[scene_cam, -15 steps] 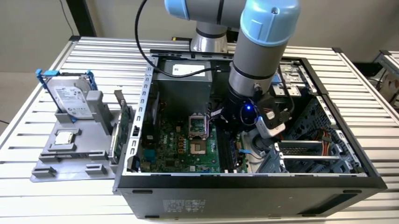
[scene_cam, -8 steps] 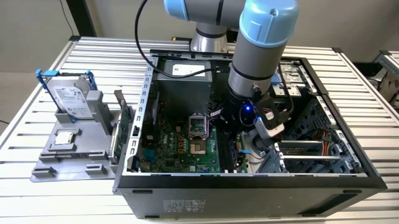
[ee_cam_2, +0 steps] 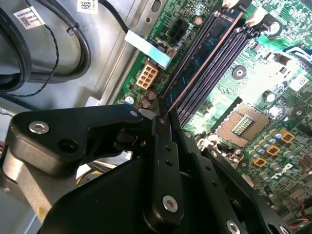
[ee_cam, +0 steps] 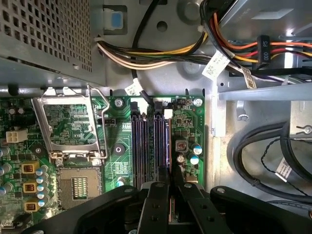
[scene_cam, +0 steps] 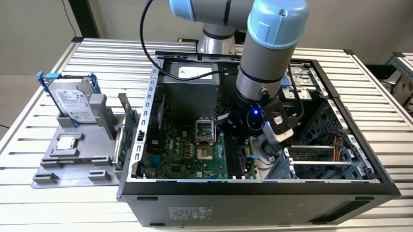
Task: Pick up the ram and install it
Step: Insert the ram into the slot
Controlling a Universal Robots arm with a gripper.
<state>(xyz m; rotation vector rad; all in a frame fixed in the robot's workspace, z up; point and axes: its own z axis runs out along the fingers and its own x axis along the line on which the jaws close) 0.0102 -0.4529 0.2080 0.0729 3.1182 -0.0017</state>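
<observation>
End effector fingers sit closed on the ram, which runs edge-on along the black memory slots of the green motherboard, inside the open computer case (seated or just resting, can't tell). Next to the slots is the open processor socket, beyond it the bundled power cables. Off on the exterior view's left a grey parts stand on the slatted tabletop carries the silver hard drive.
</observation>
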